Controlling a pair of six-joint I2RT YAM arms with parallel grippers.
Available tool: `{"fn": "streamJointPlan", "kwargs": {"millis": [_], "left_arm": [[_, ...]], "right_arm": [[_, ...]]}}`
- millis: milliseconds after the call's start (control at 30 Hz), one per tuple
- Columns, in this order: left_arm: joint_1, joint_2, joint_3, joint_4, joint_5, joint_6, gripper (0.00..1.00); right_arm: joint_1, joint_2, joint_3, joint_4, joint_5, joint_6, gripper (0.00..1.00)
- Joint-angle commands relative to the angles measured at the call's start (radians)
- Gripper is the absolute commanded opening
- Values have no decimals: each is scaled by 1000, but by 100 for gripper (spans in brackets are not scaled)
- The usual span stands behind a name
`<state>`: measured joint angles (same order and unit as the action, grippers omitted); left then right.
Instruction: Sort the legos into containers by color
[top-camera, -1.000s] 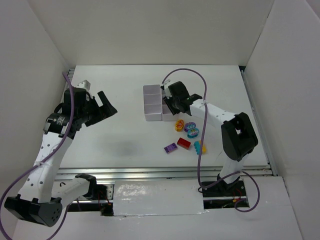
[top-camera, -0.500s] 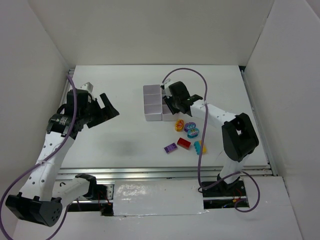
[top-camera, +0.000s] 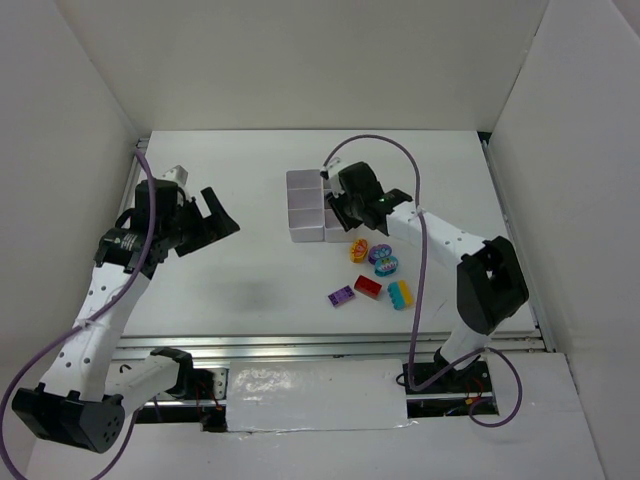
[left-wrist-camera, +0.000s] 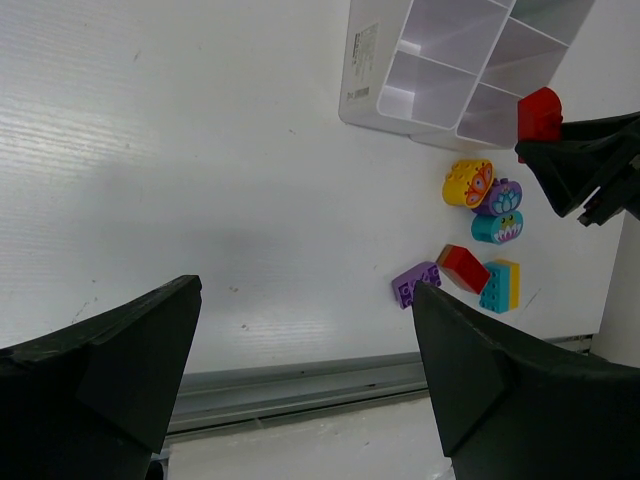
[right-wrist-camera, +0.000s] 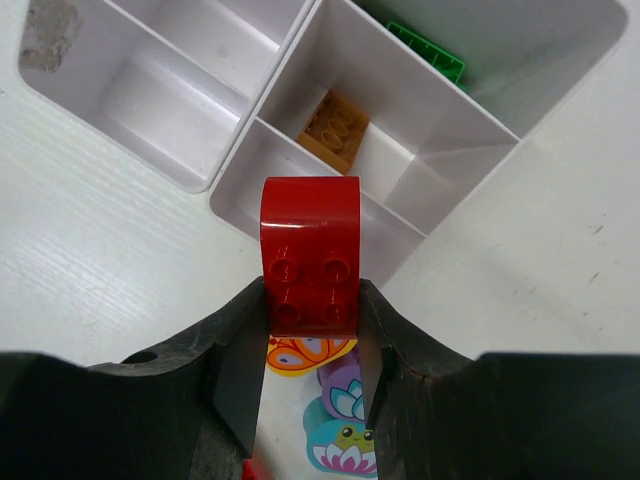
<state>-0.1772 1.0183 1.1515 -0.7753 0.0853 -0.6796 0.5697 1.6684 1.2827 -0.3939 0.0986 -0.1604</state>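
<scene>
My right gripper is shut on a red lego with a rounded end, held just over the near corner of the white containers. One compartment holds an orange brick, the one beyond it a green brick. In the top view the right gripper sits at the containers' right side. Loose legos lie in front: orange butterfly, purple, teal, red, flat purple, teal-yellow. My left gripper hangs open and empty, far left.
White walls enclose the table on three sides. A metal rail runs along the near edge. The left wrist view shows bare table between my left gripper and the containers.
The right arm's elbow has swung out to the right while its gripper stays at the containers with the red lego. The left gripper has barely moved.
</scene>
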Motion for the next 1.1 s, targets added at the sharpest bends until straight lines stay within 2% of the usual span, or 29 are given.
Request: {"fn": "streamJointPlan", "kwargs": {"millis": [0,133,200,300,367,433,600,933,1067], "left_arm": [[5,5,-6,50,27,23,100],[7,6,-3,47,28,29,100],[5,6,-3,45,30,31,100],[5,-1,1,39,27,37,100],[5,-4,4,27,22,43,100],[5,-9,11,16,10,52,100],[7,-27,20,-10,-18,63,99],[7,-43,14,-4,-28,52,100],[7,-43,13,1,-24,49,99]], "right_arm": [[30,-48,-17,12,49,-74,28],[42,-79,-46,47,21,-276,12],[39,-78,-40,52,10,-321,10],[32,-38,21,-46,-77,-474,0],[30,-10,59,-85,-73,-514,0],[15,13,107,-123,-135,-595,0],[12,37,113,-73,-102,-695,0],[6,16,-5,98,-56,-742,0],[-5,24,-31,118,-71,-735,1]]}}
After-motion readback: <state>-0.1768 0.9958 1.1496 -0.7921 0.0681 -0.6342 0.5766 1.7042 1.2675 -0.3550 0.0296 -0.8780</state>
